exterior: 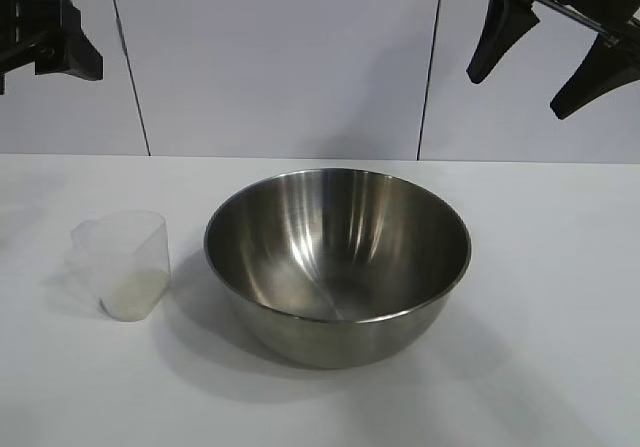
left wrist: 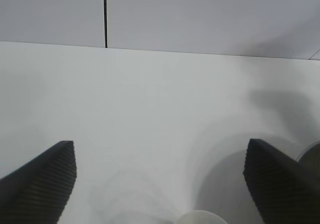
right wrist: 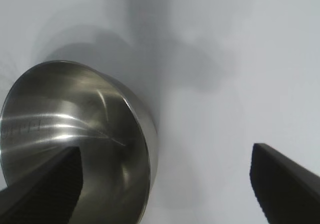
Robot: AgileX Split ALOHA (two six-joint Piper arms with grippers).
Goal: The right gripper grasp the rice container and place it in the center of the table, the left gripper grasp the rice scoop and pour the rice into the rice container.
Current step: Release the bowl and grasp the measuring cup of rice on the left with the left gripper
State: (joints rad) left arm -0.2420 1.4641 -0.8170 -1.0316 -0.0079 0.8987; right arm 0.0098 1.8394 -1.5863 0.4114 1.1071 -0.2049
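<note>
The rice container (exterior: pixel 338 262), a large shiny steel bowl, stands upright in the middle of the white table (exterior: pixel 540 317) and looks empty. To its left stands the rice scoop (exterior: pixel 122 263), a small frosted plastic cup with a thin layer of rice (exterior: pixel 130 292) at its bottom. My right gripper (exterior: pixel 520 94) hangs open high above the table's right side, holding nothing; its wrist view shows the rice container (right wrist: pixel 75 129) below one finger. My left gripper (left wrist: pixel 160 149) is open and empty, raised at the upper left, with the rice scoop's rim (left wrist: pixel 200 218) just at the picture's edge.
A pale panelled wall (exterior: pixel 280 57) with dark vertical seams rises behind the table. The left arm's black body (exterior: pixel 55 39) reaches in at the upper left. Bare tabletop lies right of the bowl and along the front edge.
</note>
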